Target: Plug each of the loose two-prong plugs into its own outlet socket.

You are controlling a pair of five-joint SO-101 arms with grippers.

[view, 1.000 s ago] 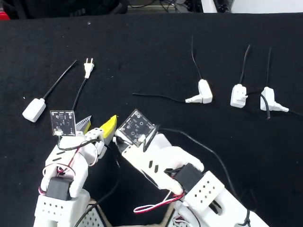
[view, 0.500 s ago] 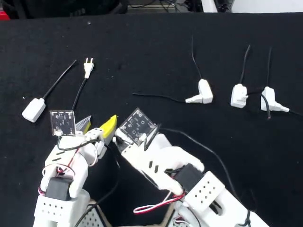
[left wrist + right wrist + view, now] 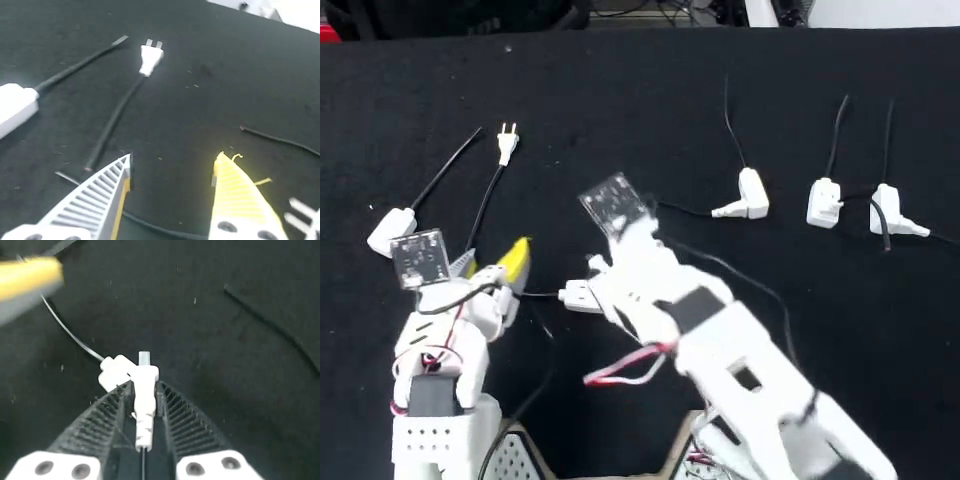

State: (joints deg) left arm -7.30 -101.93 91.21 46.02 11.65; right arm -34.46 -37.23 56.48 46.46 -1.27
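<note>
Right wrist view – the right gripper [image 3: 144, 386] is clamped on a white plug [image 3: 145, 410], over the black table [image 3: 240, 365] close to its near edge. Beside it, the left gripper [image 3: 174, 160] stands wide apart, holding nothing. Farther off, toward the left edge, lie a white socket [image 3: 12, 107] and a loose plug [image 3: 150, 55] – three more white pieces [image 3: 823, 202] sit toward the right edge.

White plug [image 3: 144, 390] held, socket [image 3: 382, 226] apart
</note>
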